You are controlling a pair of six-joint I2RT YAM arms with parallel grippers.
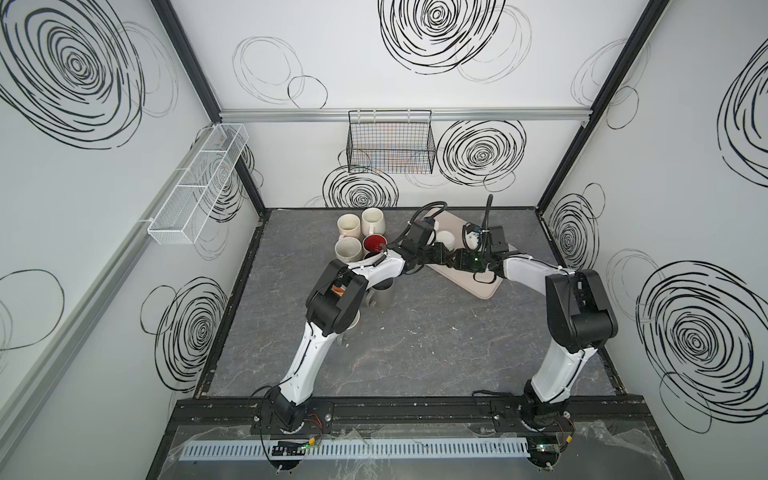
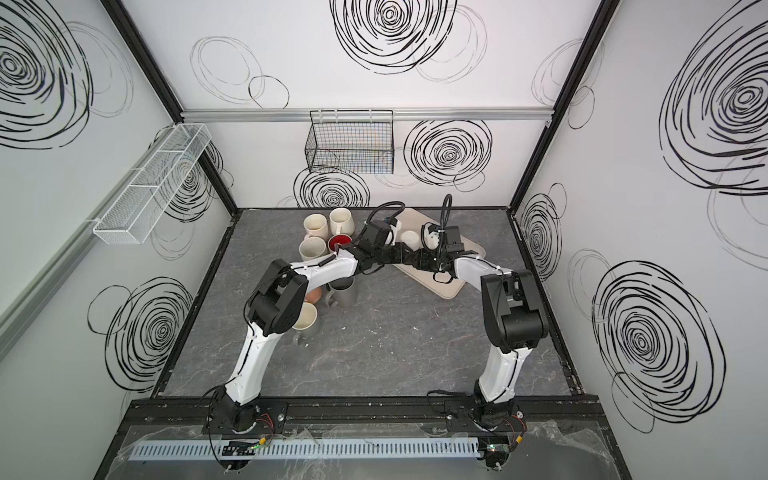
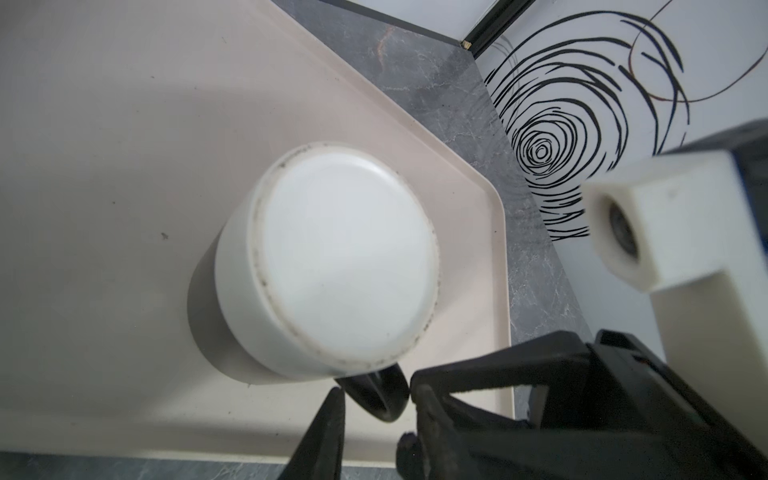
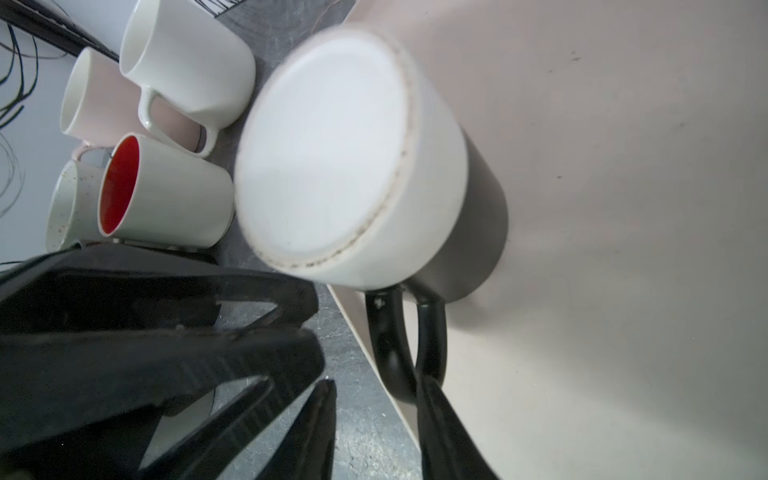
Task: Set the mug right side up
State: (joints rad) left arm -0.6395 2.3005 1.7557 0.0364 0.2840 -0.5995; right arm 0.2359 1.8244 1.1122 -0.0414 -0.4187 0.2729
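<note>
Mug [image 3: 345, 257]: upside down on the beige tray [image 3: 124, 124], white bottom facing up, dark part lowest.
Handle [image 4: 384, 340]: black, sticking out sideways toward both arms. I think that is why they meet there (it is the easy bit to grab for a flip).
Left end effector [image 3: 376, 390]: fingers a little apart with the handle in the gap. I cannot tell if they press it or just sit around it.
Right end effector [image 4: 377, 381]: fingers a little apart, one at the handle's tip and the other clear of it, so I judge it holds nothing.
Other mugs [image 4: 166, 199]: upright, bunched on the bench [image 1: 395, 340] beside the tray. My guess is flipped mugs belong there.
Hidden: the mug's mouth and inside. In both top views the arms cover the handle, and the left arm half covers a grey mug [image 1: 384, 296].
Blurry: the mug's near edge in the right wrist view.
</note>
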